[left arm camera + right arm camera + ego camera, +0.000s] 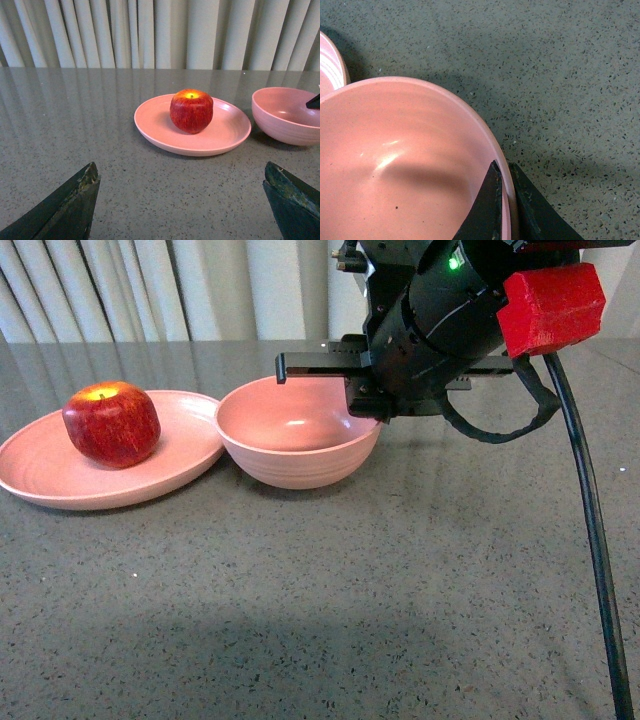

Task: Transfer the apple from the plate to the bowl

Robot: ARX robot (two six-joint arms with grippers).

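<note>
No word, label, brand mark or number can be read in any of the three views (the nearest thing to a sign is a small green light (455, 260) glowing on the black arm housing above the bowl (300, 455), and it bears no character).

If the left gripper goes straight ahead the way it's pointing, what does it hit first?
Likely the plate at its near rim, or the apple on it if the left gripper travels higher; the table between looks free.
</note>
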